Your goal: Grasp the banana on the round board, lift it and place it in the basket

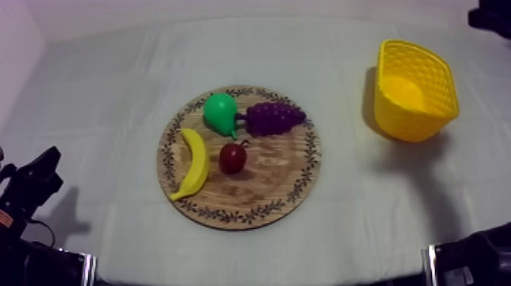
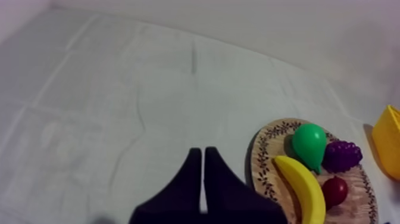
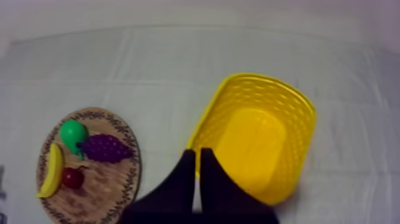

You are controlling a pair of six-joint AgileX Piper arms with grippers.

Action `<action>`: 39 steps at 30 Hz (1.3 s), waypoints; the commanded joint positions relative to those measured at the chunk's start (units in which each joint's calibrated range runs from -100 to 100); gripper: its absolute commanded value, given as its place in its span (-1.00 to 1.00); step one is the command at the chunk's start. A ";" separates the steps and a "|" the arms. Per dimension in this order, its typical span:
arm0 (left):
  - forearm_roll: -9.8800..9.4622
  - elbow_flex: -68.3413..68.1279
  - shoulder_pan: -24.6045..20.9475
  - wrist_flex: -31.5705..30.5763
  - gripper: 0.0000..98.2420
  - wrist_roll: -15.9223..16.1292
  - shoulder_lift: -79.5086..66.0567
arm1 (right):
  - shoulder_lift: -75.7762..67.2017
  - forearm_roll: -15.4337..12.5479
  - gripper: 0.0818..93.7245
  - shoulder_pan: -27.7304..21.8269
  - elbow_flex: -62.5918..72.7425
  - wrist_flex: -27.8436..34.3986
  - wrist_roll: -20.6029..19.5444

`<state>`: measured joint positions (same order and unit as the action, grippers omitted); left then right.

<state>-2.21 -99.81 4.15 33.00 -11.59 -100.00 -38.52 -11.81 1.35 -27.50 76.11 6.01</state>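
Note:
The yellow banana (image 1: 194, 163) lies on the left side of the round wooden board (image 1: 266, 182), beside a small red fruit (image 1: 233, 157). The yellow basket (image 1: 426, 76) stands at the far right of the table, with nothing in it. My left gripper (image 2: 203, 152) is shut on nothing, its fingers together over bare cloth to the left of the board (image 2: 265, 173) and the banana (image 2: 302, 187). It rests low at the table's left (image 1: 47, 169). My right gripper (image 3: 197, 154) is also shut on nothing, high above the table beyond the basket (image 3: 256, 137).
A green pear (image 1: 220, 112) and purple grapes (image 1: 274, 118) lie on the far half of the board. Part of my right arm (image 1: 471, 262) sits at the lower right edge. Open cloth lies between board and basket.

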 commanded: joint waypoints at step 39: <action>0.04 0.03 0.01 0.07 -1.00 -0.01 0.00 | 46.91 8.23 -0.27 42.13 26.57 -2.73 -24.12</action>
<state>-2.21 -99.81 4.15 33.08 -11.59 -100.00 7.80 -4.03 42.90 -0.97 73.25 -17.70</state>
